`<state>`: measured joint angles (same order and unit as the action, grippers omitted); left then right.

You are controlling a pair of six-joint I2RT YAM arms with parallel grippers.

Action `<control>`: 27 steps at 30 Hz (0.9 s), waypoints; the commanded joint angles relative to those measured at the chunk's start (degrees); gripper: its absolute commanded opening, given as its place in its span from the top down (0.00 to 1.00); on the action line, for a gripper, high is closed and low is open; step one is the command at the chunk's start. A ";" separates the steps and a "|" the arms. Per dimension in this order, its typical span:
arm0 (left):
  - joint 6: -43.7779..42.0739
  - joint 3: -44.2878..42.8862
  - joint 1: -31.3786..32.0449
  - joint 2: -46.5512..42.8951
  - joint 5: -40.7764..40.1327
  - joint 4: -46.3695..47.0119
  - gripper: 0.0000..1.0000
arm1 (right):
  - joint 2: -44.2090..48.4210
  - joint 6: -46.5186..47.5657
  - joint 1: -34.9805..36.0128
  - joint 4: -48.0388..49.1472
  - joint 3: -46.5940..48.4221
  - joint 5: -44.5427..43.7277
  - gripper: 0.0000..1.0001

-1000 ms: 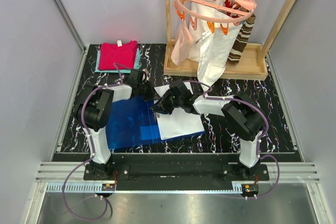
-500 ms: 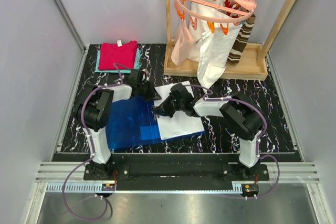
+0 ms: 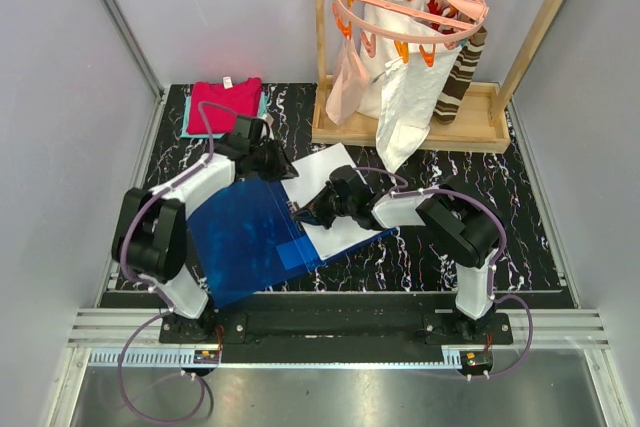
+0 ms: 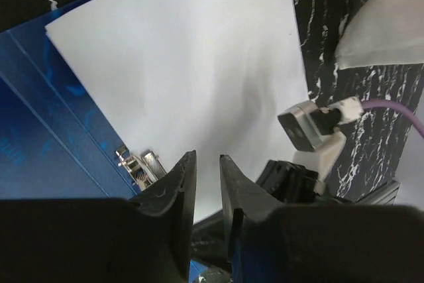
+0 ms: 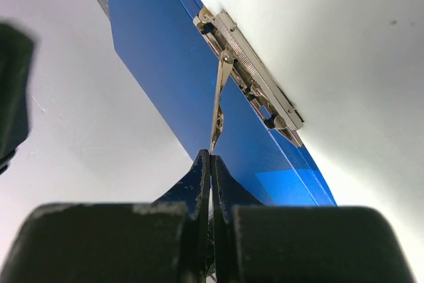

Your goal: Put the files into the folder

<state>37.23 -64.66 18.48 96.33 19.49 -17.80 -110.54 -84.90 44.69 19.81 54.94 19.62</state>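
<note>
Blue folder (image 3: pixel 245 237) lies open on the table (image 3: pixel 440 247), its spine running far to near and leaning right at the near end. The files (image 3: pixel 338 172) sit on its right half, long axis along the spine. Right end effector (image 5: pixel 211 158) is at the spine, pinched tight on the tip of the metal clip lever (image 5: pixel 218 97), files just to its right. Left end effector (image 4: pixel 207 162) hangs by the files' far-left corner, fingers a little apart, nothing between them.
</note>
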 commanded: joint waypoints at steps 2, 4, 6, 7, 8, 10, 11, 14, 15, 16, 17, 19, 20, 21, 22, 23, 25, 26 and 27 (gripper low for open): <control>-1.38 7.08 -0.02 -11.07 -6.03 -4.26 0.83 | -0.73 0.61 0.31 0.31 -1.50 -0.28 1.00; -0.94 12.42 -0.11 -14.66 -7.35 -3.38 0.88 | -0.82 0.97 0.31 0.40 -1.59 -0.19 1.00; -0.50 15.34 -0.11 -16.43 -8.59 -3.03 0.90 | -0.90 1.23 0.23 0.49 -1.76 -0.11 1.00; -0.23 18.05 -0.11 -16.96 -8.59 -1.81 0.90 | -1.08 1.41 0.31 0.58 -2.02 -0.10 1.00; 0.38 19.13 -0.11 -16.88 -7.98 -1.28 0.94 | -1.17 1.58 0.31 0.93 -2.29 -0.02 1.00; 1.17 21.67 0.24 -15.31 -7.62 0.22 0.96 | -1.43 1.93 0.31 1.63 -2.73 0.07 1.00; 1.35 22.29 0.41 -14.69 -7.71 0.40 0.98 | -1.52 2.11 0.40 1.63 -2.99 0.24 1.00; 2.05 24.06 1.21 -12.23 -9.11 0.93 1.00 | -1.43 3.25 0.23 1.72 -3.69 -0.28 1.00; 2.31 24.32 1.29 -11.35 -9.38 1.19 1.00 | -1.34 3.51 0.31 1.72 -3.96 -0.45 1.00; 2.84 24.76 1.30 -10.74 -9.47 1.19 1.00 | -1.08 4.13 0.23 1.63 -4.31 -0.63 1.00; 2.84 24.67 1.30 -10.29 -9.38 0.93 1.00 | -1.08 4.57 0.23 1.63 -4.83 -0.81 1.00; 1.88 23.27 1.30 -8.36 -9.90 -1.43 1.00 | -0.99 6.05 -0.13 1.55 -5.36 -0.63 1.00; 1.53 22.75 1.30 -7.83 -11.21 -2.49 1.00 | -0.99 6.67 -0.21 1.46 -5.98 -0.63 1.00; 1.09 21.70 1.30 -6.87 -11.92 -4.41 1.00 | -0.82 7.46 -0.30 1.20 -6.24 -0.81 1.00; 0.48 21.25 1.21 -6.60 -12.71 -5.13 1.00 | -0.82 8.95 -0.65 0.24 -6.68 -0.90 1.00; 0.30 21.07 1.29 -6.16 -13.07 -5.83 1.00 | -0.82 9.75 -0.83 -0.12 -6.95 -1.24 1.00; 0.12 20.89 1.21 -6.07 -13.77 -6.28 1.00 | -0.90 11.68 -1.27 -0.48 -8.08 -1.51 1.00; 0.03 20.89 1.29 -5.98 -14.03 -6.37 1.00 | -0.99 12.21 -1.44 -0.56 -8.44 -1.69 1.00; -0.05 20.98 1.21 -5.90 -14.12 -6.37 1.00 | -1.08 13.35 -1.53 -0.91 -8.70 -1.86 1.00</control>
<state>39.24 -43.90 19.75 88.47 11.70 -20.56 -110.65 -78.46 44.21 26.46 49.67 20.27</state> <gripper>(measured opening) 0.004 0.009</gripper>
